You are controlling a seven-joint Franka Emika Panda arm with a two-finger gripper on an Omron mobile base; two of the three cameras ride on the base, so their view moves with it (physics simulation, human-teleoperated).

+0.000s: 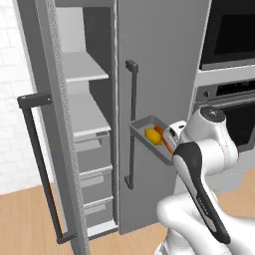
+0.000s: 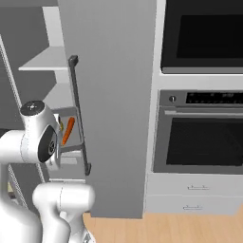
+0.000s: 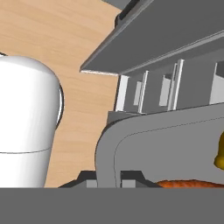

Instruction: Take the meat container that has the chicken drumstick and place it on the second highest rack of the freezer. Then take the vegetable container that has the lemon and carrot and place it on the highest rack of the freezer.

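From the left base view, the grey vegetable container point(image 1: 149, 130) hangs in the air in front of the shut grey door point(image 1: 159, 74), right beside its tall dark handle point(image 1: 132, 124). It is a long box. Its long side runs from upper left to lower right, and it tips so its open top faces the camera. 1 yellow lemon point(image 1: 152, 136) and 1 orange carrot point(image 1: 164, 138) sit in it, side by side. The carrot lies along the long side. The white arm point(image 1: 199, 164) reaches up to the container's right end. To the left, the freezer point(image 1: 84, 99) stands open, with white racks point(image 1: 82, 67) and drawers point(image 1: 94, 169) below.

From the right base view, the carrot point(image 2: 69, 130) points up and a bit right, left of the door handle point(image 2: 78, 114). The oven point(image 2: 201, 137) is on the right. No writing can be read on it.

From the hand view, the gripper point(image 3: 109, 180) is pinched tight on the container's rim point(image 3: 105, 148). The carrot point(image 3: 192, 184) lies flat along the bottom, and the lemon point(image 3: 220, 153) peeks in at the right edge. Wood floor point(image 3: 65, 43) shows behind.
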